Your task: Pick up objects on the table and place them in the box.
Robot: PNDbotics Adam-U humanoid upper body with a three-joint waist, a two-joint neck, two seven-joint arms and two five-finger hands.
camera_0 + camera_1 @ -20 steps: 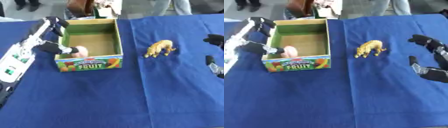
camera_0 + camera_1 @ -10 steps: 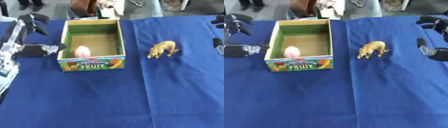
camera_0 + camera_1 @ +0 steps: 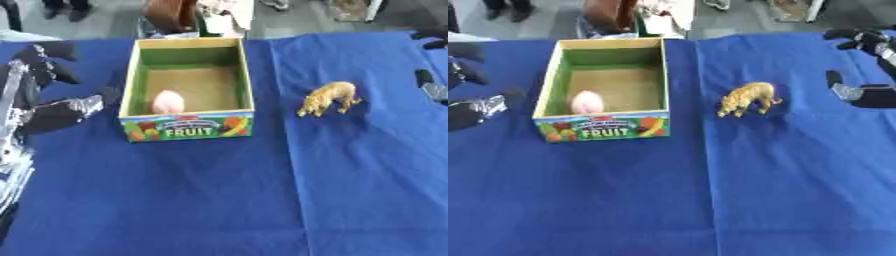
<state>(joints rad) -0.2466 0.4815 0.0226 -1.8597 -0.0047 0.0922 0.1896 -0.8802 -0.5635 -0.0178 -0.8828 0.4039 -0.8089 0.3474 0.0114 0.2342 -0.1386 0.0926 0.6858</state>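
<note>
The left hand (image 3: 54,82) has drawn back from the FRUIT box (image 3: 189,127), fingers spread. A pink egg-shaped object (image 3: 168,101) lies inside. The right hand (image 3: 868,67), fingers apart, hangs beside the golden animal figure (image 3: 748,98).

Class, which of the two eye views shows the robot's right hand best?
The right eye view. There the right hand shows at the right edge, over the blue cloth beside the toy animal, fingers and thumb spread, holding nothing. The left eye view catches only dark bits of it, cut off at the edge.
</note>
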